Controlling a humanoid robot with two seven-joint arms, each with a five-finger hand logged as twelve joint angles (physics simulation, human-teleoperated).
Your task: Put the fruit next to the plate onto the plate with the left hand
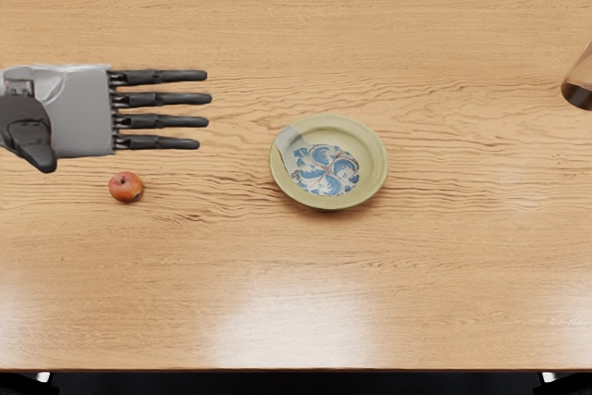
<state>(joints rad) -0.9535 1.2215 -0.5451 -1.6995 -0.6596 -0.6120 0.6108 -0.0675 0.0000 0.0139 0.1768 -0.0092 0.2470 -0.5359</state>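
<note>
Left hand (102,117): boxy light-grey palm, four slim dark segmented fingers (162,98), dark thumb. Right edge (580,76): brownish see-through vessel, dark base.

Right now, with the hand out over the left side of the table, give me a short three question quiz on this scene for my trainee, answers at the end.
1. True or false: the apple already lies on the plate.
2. Multiple choice: the left hand is A) shut on the apple, B) open with fingers straight, holding nothing, C) resting on the plate.
3. Short answer: in the head view, on which side of the plate does the apple lie?
Key: 1 false; 2 B; 3 left, apart from the plate, on the table.
</note>
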